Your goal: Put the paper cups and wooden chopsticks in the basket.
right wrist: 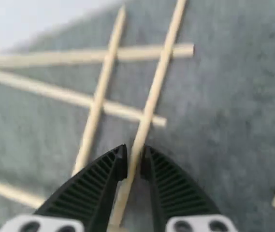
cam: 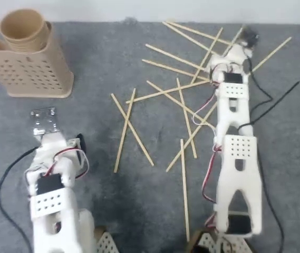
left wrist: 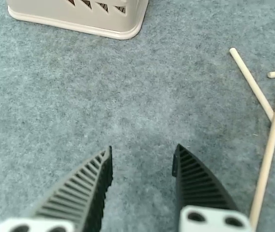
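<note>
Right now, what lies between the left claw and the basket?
Only bare grey carpet. The left wrist view shows it between the open left claw and the basket; the high view agrees.

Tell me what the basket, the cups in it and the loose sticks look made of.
Basket: beige, matte, evenly perforated walls, likely moulded plastic. Cups: tan, thin-rimmed, nested in a stack, probably kraft paper. Chopsticks: pale, dull, slender rods, apparently bare wood or bamboo.
</note>
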You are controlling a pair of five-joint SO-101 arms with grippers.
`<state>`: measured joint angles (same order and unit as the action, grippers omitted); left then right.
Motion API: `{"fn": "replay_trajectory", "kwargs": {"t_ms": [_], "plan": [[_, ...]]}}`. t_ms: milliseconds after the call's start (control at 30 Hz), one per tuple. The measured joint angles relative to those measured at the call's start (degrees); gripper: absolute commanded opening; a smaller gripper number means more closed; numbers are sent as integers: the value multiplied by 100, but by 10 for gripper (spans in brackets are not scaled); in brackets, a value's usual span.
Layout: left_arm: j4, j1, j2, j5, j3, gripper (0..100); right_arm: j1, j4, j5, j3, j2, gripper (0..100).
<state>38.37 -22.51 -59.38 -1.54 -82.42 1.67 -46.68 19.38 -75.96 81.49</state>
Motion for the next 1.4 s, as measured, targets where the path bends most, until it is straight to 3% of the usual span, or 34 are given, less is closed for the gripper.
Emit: {"fn": "replay_trajectory", "kwargs": {"t_ms": [100,367,500,633,767,1033,1400], "plan": [[0,-9,0,0,0,198,18,-695,-352,-105,-26,1],[0,0,0,0,0,198,141,-3059,-782,-1204,-26,6],[-88,-18,0,0,0,198,334,-4571,-1714,-1662,-35,6],[-97,0,0,0,0,198,396,-5380,-2989,-1679,-202,7],[-97,-18,0,0,0,198,413,-5389,-3604,-1679,-404,7],[-97,-44,0,0,0,198,-132,-5284,-3771,-1679,-1371,7],[-97,-44,0,0,0,198,-826,-2910,-5108,-677,-1336,7]]}}
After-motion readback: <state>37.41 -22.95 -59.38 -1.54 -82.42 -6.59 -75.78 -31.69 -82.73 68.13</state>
